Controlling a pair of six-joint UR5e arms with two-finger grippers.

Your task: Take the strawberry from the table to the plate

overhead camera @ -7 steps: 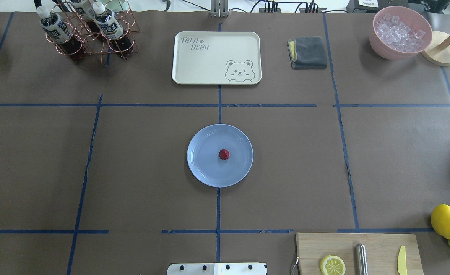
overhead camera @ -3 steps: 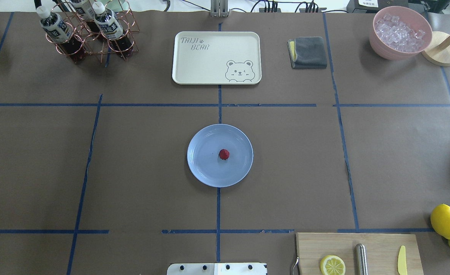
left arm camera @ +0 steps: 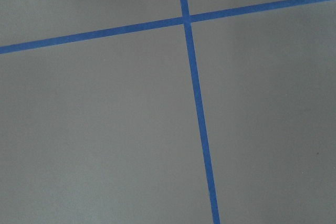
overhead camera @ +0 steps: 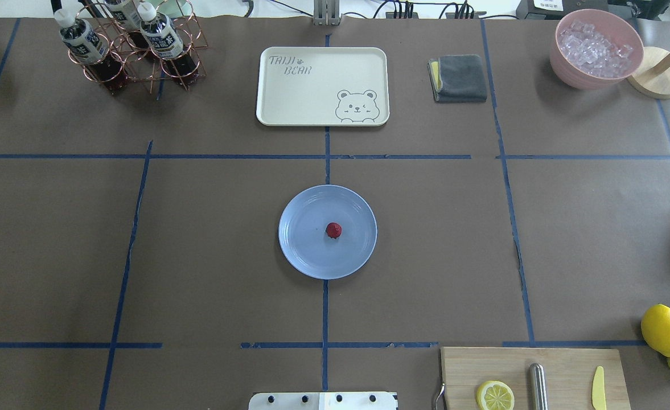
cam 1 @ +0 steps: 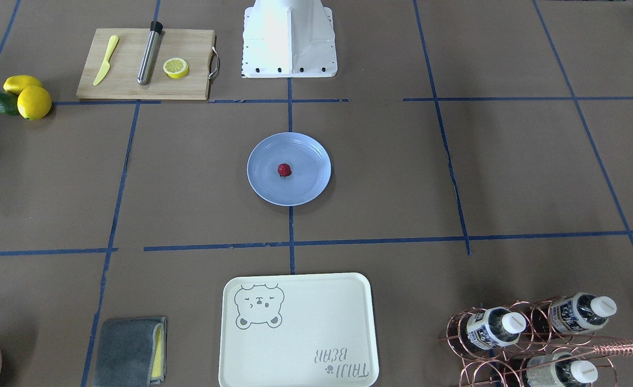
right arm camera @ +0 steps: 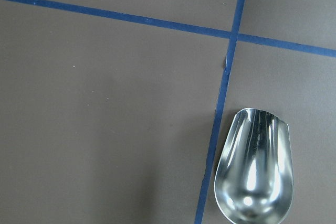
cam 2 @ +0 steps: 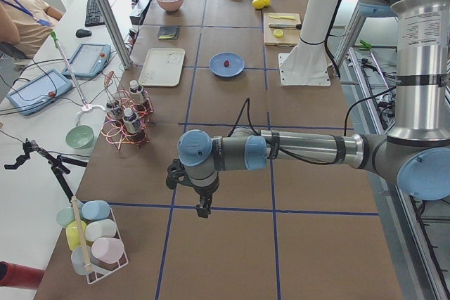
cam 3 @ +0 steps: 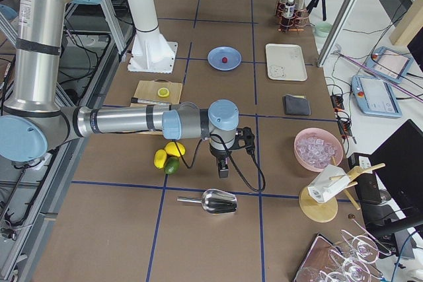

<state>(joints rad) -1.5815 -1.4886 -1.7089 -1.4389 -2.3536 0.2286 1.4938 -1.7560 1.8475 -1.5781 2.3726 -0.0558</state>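
Observation:
The small dark red strawberry (overhead camera: 333, 230) (cam 1: 284, 170) lies near the middle of the light blue plate (overhead camera: 303, 253) (cam 1: 308, 185), which rests at the centre of the brown paper table (overhead camera: 215, 239). Both arms are far from the plate. The left gripper (cam 2: 203, 208) hangs over bare table near the left end, seen only in the exterior left view. The right gripper (cam 3: 223, 170) hangs over the table near the right end, next to the lemons (cam 3: 169, 152), seen best in the exterior right view. I cannot tell whether either is open or shut.
A cream bear tray (overhead camera: 322, 85) and a grey cloth (overhead camera: 459, 78) lie beyond the plate. A copper bottle rack (overhead camera: 135, 51) stands far left, a pink bowl of ice (overhead camera: 595, 48) far right. A cutting board (overhead camera: 534, 378) sits near right; a metal scoop (right arm camera: 254, 169) lies under the right wrist.

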